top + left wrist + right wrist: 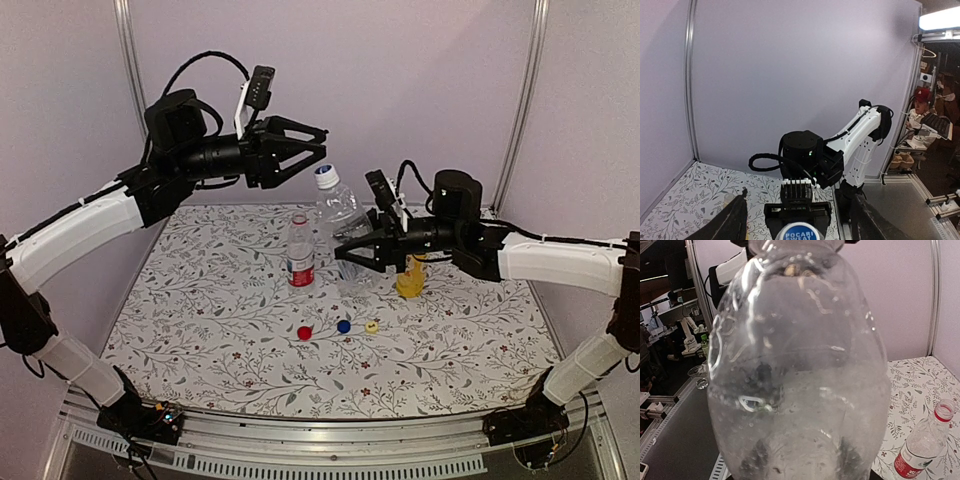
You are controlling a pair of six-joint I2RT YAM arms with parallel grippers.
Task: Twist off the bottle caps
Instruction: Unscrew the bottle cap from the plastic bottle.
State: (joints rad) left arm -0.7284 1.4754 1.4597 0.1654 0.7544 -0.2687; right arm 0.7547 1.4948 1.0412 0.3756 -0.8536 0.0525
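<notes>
Clear bottle (342,222) held tilted in right gripper above the table, capped; red-label bottle (301,252) just left, upright; yellow bottle (409,281) right, partly hidden.

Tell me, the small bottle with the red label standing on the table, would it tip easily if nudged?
Probably yes: the red-label bottle is tall and narrow on a small base, and it looks empty, so it is likely light. Its thin clear walls would probably dent under a firm squeeze. Once tipped over, its round body may roll.
</notes>
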